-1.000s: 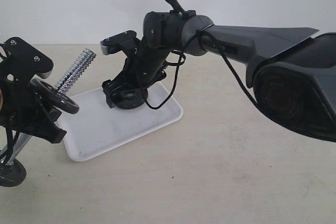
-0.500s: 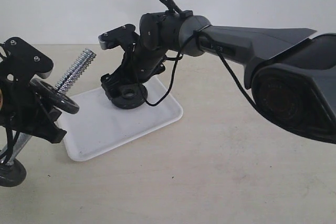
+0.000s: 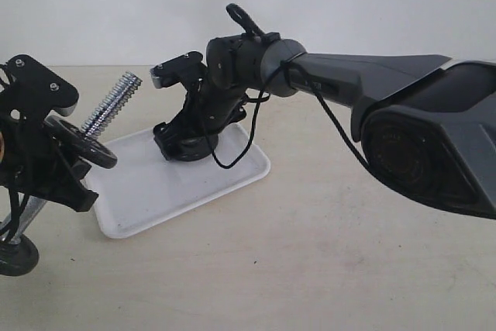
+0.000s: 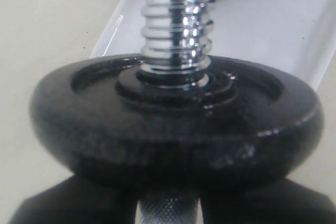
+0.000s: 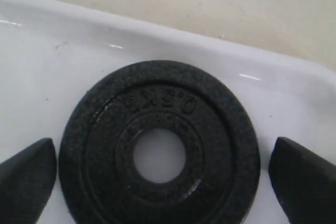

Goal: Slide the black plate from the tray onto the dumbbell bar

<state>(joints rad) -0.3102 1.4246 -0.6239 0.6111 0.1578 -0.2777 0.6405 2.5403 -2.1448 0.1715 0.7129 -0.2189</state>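
Observation:
The black plate (image 5: pixel 210 129) lies flat on the white tray (image 5: pixel 47 72), near its far rim. My right gripper (image 5: pixel 165 179) is open and straddles the plate, one finger on each side, neither pressing it. In the exterior view this gripper (image 3: pixel 184 143) hides most of the plate (image 3: pixel 195 153). At the left, my left gripper (image 3: pixel 48 162) is shut on the knurled middle of the dumbbell bar (image 4: pixel 168 211) and holds it tilted. Its threaded end (image 3: pixel 112 105) points up over the tray (image 3: pixel 155 191). One black disc (image 4: pixel 173 124) sits on the bar just above the fingers.
Another black disc (image 3: pixel 15 255) sits at the bar's low end by the left edge of the view. The right arm (image 3: pixel 372 75) spans the table from the right. A loose black cable (image 3: pixel 232 153) hangs from its wrist over the tray.
The right gripper has shifted a little over the plate and settled lower around it, hiding more of it. The left arm and the bar have not moved.

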